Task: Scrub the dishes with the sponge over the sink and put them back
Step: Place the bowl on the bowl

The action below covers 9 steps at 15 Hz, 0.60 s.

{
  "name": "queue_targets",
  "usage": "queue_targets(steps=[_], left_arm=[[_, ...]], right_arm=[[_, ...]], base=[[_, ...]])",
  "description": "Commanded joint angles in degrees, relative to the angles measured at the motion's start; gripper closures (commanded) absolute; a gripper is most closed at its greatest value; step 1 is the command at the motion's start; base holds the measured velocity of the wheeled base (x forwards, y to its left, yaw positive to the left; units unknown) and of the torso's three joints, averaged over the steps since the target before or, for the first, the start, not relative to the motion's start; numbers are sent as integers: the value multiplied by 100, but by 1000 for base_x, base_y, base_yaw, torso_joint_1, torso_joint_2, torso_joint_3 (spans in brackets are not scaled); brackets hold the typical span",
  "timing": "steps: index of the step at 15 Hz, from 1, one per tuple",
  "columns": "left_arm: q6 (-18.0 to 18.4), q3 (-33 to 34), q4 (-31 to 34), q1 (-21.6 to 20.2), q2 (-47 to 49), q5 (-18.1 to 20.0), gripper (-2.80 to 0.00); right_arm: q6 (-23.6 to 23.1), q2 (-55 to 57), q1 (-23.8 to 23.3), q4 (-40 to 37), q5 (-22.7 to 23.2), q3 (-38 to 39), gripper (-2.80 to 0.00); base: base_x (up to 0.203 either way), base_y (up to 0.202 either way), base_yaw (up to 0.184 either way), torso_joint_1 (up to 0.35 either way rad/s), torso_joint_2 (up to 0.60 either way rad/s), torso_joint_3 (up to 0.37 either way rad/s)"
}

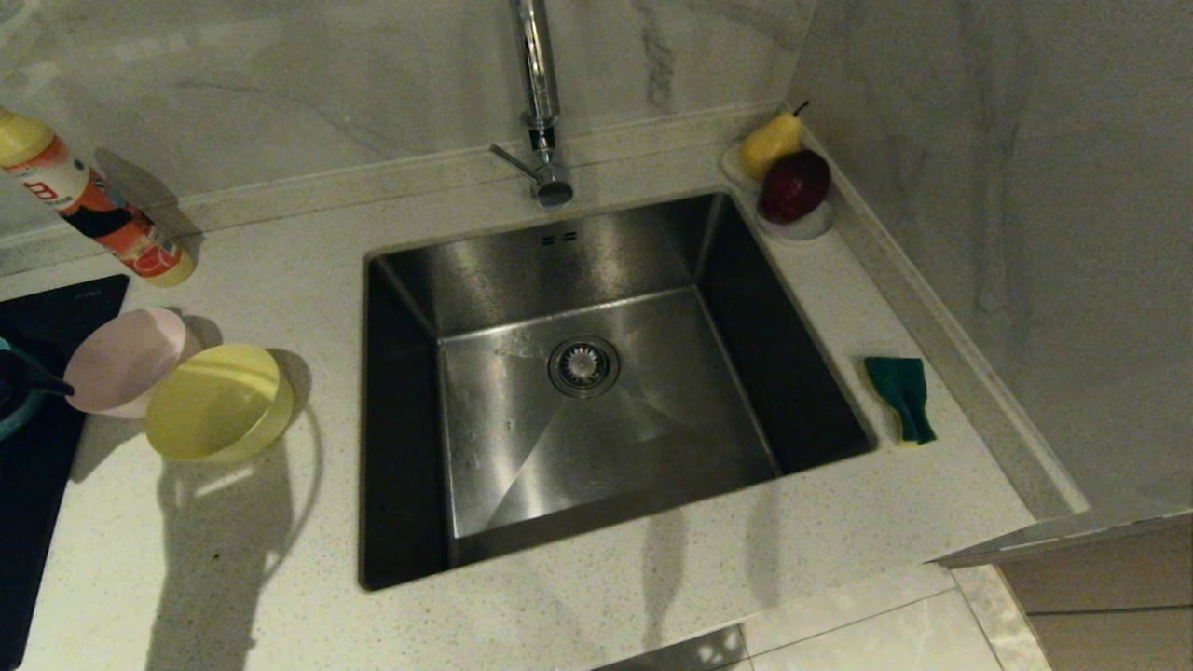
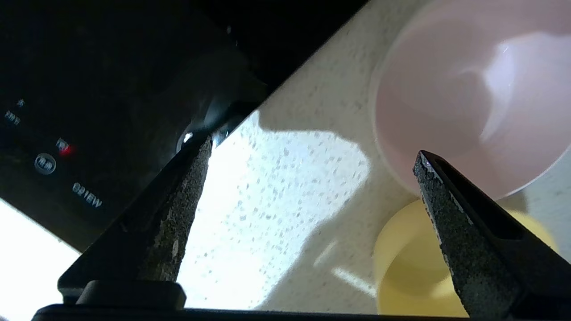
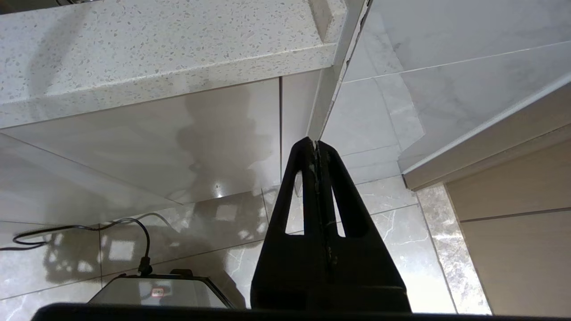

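Observation:
A pale pink bowl (image 1: pixel 121 362) and a yellow bowl (image 1: pixel 219 403) sit side by side on the speckled counter left of the sink (image 1: pixel 596 270). Just left of the pink bowl, at the picture's edge, is my left gripper (image 1: pixel 37 382). In the left wrist view it (image 2: pixel 314 149) is open over bare counter, with the pink bowl (image 2: pixel 468 98) and yellow bowl (image 2: pixel 415 276) beyond one finger. The sponge (image 1: pixel 899 396) lies green face up on the counter right of the sink. My right gripper (image 3: pixel 316 142) hangs shut and empty below the counter.
A black cooktop (image 1: pixel 37 326) lies at the far left, with a teal curved edge (image 1: pixel 11 419) I cannot identify. A yellow-and-orange bottle (image 1: pixel 89 200) stands behind the bowls. The chrome tap (image 1: pixel 541 102) rises behind the sink. A white dish (image 1: pixel 806 224) holds a pear and a red fruit.

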<state>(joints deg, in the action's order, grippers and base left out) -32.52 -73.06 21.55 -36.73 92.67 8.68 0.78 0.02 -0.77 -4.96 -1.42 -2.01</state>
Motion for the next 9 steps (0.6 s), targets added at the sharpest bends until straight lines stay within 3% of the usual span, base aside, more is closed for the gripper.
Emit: queue_targets(steps=[1, 5, 9], left_arm=[[-42, -122, -1, -191, 229, 294, -280], [-307, -183, -68, -229, 582, 844, -280], [-325, -217, -315, -229, 856, 913, -280]], right_arm=[[2, 6, -2, -5, 1, -1, 0], [2, 6, -2, -5, 1, -1, 0], [2, 6, -2, -5, 1, -1, 0]], base=[[0, 0, 0, 0, 0, 0], [0, 0, 0, 0, 0, 0], [0, 0, 0, 0, 0, 0]])
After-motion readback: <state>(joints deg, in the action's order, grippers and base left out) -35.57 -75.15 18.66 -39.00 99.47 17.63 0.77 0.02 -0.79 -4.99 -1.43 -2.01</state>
